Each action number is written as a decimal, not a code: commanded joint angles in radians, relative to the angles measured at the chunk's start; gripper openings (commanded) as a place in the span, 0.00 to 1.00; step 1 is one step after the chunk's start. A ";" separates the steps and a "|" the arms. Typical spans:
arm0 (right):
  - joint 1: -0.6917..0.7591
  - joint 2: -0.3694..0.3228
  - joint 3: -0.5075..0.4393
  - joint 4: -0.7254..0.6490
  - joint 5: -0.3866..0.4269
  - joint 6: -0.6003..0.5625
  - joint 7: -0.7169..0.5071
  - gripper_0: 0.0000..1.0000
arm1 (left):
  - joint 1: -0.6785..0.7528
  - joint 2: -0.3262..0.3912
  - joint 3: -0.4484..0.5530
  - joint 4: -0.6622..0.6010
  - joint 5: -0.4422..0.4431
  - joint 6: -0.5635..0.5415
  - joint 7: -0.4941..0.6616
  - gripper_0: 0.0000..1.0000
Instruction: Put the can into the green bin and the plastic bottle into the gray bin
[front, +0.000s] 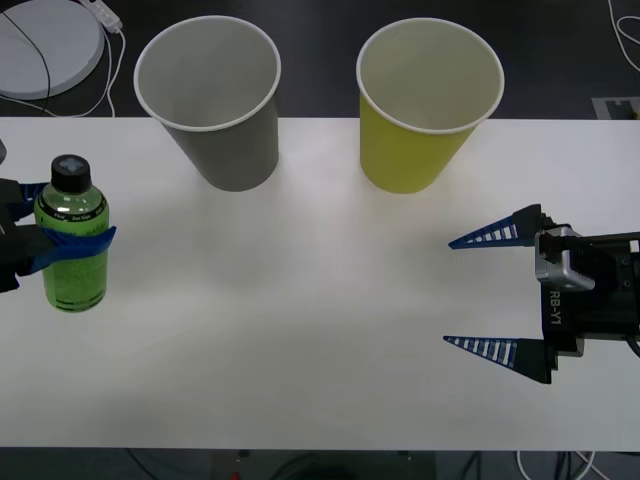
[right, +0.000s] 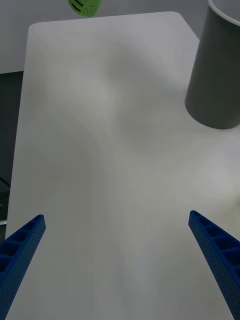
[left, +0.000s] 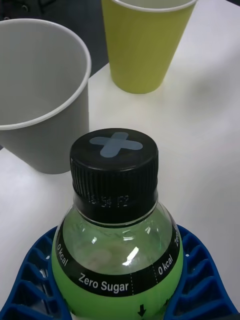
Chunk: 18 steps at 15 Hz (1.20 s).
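At the left edge of the white bench (front: 300, 330), my left end effector (front: 60, 243) pinches the plastic bottle (front: 72, 235) around its middle, the blue ribbed fingers (left: 30, 280) curving round both sides of the green body. The bottle stands upright, its black cap (left: 114, 165) marked with a pale blue cross and a dark band reading "Zero Sugar" below the neck. Its base is well clear of the bench. The gray bin (front: 215, 95) stands upright at the far edge of the bench, beyond the bottle and to its right, well apart from it. The green bin (front: 425, 100) stands upright just beside the gray one, on its right. My right end effector (front: 480, 293) is held well above the right side of the bench, nearer than the green bin, its two blue fingers (right: 22, 250) spread wide and holding nothing. Beyond the far left corner, a round white disc (front: 45, 45) with cables lies on the dark floor.
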<state>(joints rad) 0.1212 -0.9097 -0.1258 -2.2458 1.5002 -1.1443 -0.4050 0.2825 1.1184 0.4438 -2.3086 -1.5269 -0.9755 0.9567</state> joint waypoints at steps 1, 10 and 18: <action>0.000 0.000 0.000 0.000 0.000 0.000 0.000 1.00 | 0.003 0.051 0.059 -0.012 -0.033 0.004 0.105 0.00; 0.000 0.000 0.000 0.000 0.000 0.000 0.000 1.00 | -0.071 0.228 0.088 0.057 -0.041 0.060 0.310 0.00; 0.000 0.000 0.000 0.000 0.000 0.000 0.000 1.00 | -0.293 0.396 -0.034 0.232 0.076 0.060 0.335 0.00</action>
<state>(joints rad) 0.1212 -0.9097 -0.1258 -2.2458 1.5002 -1.1443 -0.4050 0.0275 1.4964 0.4299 -2.1069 -1.4992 -0.9157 1.2961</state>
